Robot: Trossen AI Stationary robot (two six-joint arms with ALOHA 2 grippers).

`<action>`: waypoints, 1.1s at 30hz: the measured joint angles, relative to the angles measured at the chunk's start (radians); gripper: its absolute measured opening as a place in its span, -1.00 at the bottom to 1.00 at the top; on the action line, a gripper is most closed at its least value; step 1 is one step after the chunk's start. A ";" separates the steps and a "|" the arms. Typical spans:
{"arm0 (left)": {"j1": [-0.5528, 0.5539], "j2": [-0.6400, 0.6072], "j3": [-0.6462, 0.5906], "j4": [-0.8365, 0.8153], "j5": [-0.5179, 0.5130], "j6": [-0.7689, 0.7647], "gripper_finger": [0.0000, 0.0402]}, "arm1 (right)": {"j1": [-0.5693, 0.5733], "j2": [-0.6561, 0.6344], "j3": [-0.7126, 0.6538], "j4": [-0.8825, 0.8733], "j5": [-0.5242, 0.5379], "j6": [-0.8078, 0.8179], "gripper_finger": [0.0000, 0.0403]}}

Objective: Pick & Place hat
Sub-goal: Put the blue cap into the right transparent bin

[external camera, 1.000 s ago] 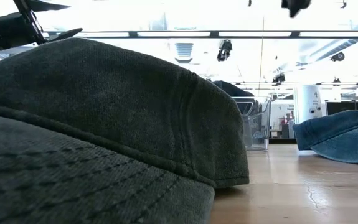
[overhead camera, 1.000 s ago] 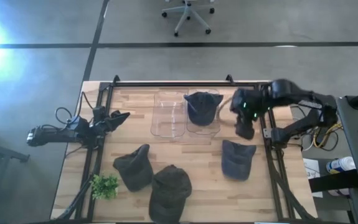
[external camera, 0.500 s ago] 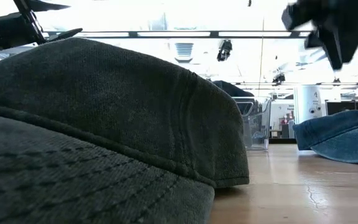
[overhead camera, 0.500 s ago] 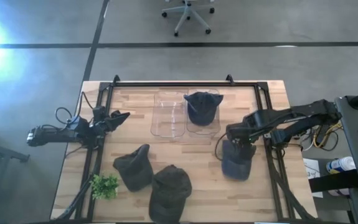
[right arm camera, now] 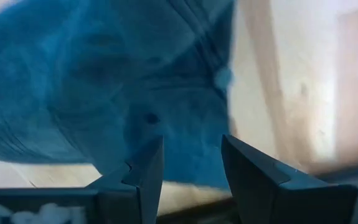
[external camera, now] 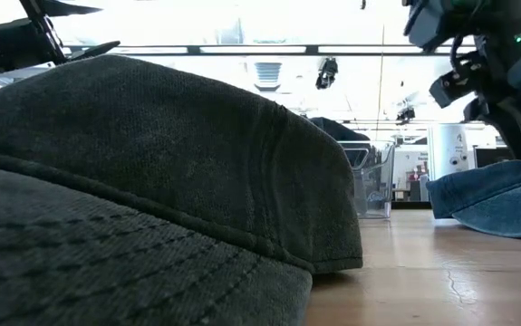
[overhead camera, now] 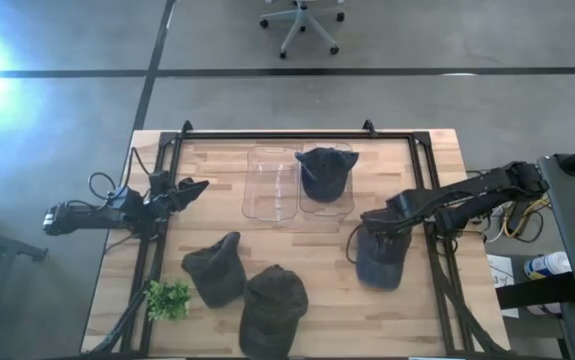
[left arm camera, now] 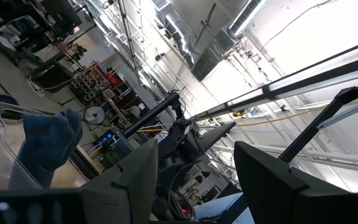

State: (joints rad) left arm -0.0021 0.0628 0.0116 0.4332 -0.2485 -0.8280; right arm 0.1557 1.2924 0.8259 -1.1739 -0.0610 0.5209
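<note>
Right hand (overhead camera: 375, 232), fingers spread narrowly and gripping nothing, hovers low over blue hat (overhead camera: 379, 258) lying near desk (overhead camera: 317, 250) right edge; left hand (overhead camera: 189, 187) open, parked at left edge.

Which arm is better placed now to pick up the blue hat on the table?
The right: its gripper hangs open directly over the blue hat. The left gripper waits at the table's left side.

No legible text, labels, brands, numbers or signs in any view.
</note>
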 joint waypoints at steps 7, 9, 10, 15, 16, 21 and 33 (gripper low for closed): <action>0.000 0.000 0.000 0.000 0.000 0.000 0.02 | -0.033 -0.002 -0.079 0.145 -0.069 -0.025 -0.23; 0.000 0.000 0.000 0.000 0.000 -0.001 0.02 | -0.059 -0.003 -0.094 0.167 -0.108 -0.043 -0.23; 0.000 0.000 0.000 0.000 0.000 -0.001 0.02 | -0.072 -0.003 -0.098 0.174 -0.128 -0.057 -0.23; 0.000 0.000 0.001 0.000 0.000 -0.009 0.02 | -0.142 -0.014 -0.105 0.186 -0.209 -0.139 -0.26; 0.000 0.000 0.001 0.000 0.000 -0.012 0.02 | -0.158 -0.021 -0.104 0.187 -0.228 -0.153 -0.27; 0.000 0.000 0.001 0.000 0.000 -0.021 0.02 | -0.226 -0.068 -0.091 0.190 -0.356 -0.181 -0.34; 0.000 0.000 0.001 0.000 0.000 -0.022 0.02 | -0.231 -0.113 -0.092 0.186 -0.469 -0.131 -0.28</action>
State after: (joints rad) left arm -0.0021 0.0624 0.0124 0.4335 -0.2481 -0.8501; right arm -0.0756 1.1796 0.7338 -0.9882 -0.5300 0.3902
